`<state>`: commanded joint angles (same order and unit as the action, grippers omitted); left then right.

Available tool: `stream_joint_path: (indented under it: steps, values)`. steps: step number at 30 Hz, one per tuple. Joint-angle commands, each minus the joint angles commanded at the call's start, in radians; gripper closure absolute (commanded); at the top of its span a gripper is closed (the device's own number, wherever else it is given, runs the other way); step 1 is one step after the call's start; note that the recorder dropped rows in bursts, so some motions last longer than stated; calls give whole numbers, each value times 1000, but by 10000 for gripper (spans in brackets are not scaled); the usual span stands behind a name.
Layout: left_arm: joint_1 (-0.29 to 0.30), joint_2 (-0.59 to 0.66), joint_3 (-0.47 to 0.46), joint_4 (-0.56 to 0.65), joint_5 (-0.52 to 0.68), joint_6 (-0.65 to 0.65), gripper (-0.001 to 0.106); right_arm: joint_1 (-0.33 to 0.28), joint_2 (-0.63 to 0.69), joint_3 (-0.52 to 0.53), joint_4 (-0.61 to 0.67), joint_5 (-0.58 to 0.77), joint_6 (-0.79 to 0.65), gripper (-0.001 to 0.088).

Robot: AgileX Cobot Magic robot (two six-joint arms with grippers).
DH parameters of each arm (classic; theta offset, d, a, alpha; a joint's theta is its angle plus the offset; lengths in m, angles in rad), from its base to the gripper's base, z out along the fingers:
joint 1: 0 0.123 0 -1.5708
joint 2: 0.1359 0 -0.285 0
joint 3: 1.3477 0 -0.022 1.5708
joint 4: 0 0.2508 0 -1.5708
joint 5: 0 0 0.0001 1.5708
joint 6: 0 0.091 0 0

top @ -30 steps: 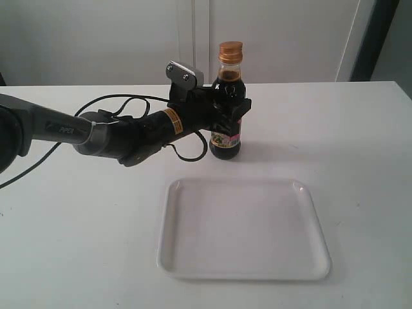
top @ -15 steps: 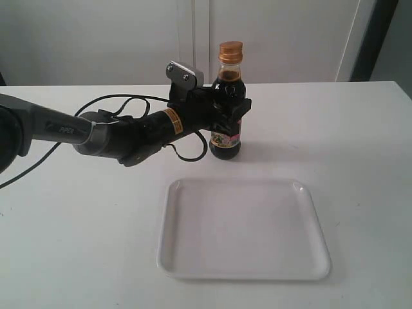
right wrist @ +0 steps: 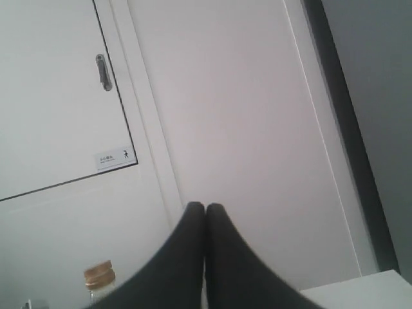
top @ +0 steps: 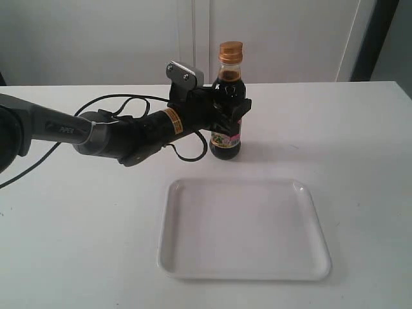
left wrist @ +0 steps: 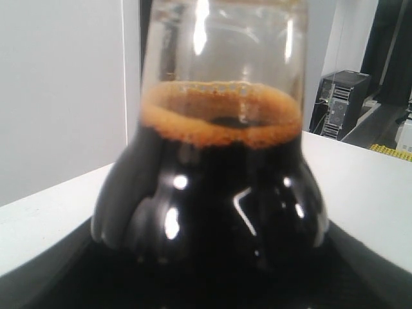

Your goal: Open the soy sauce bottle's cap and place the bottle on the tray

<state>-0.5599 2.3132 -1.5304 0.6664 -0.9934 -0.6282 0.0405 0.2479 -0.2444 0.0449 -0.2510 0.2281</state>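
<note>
The soy sauce bottle [top: 226,122] stands upright on the white table behind the tray [top: 243,229], its dark liquid filling the left wrist view [left wrist: 212,187]. Its golden-orange cap [top: 230,52] is on and its lid is down. My left gripper [top: 230,108] is shut on the bottle's body just below the shoulder, reaching in from the left. In the right wrist view my right gripper [right wrist: 205,209] is shut with nothing in it, and points at a white cabinet. The cap [right wrist: 99,273] shows small beside it. The right arm is out of the exterior view.
The left arm's black cable [top: 132,103] loops over the table behind the arm. The table's back edge runs just behind the bottle, with white cabinet doors [top: 193,38] beyond it.
</note>
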Motion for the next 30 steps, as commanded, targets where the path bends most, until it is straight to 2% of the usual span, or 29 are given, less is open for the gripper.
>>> stream_joint_path:
  steps: [2, 8, 18, 25, 30]
  values:
    - [0, 0, 0, 0, 0, 0, 1053, 0, 109, -61, -9, 14, 0, 868]
    - [0, 0, 0, 0, 0, 0, 1053, 0, 401, -187, -154, 40, 0, 868]
    - [0, 0, 0, 0, 2, 0, 1053, 0, 753, -322, -209, 87, 0, 868]
    - [0, 0, 0, 0, 3, -2, 1053, 0, 954, -445, -274, 282, -23, 868]
    - [0, 0, 0, 9, 25, -2, 1053, 0, 1077, -530, -265, 496, -105, 868]
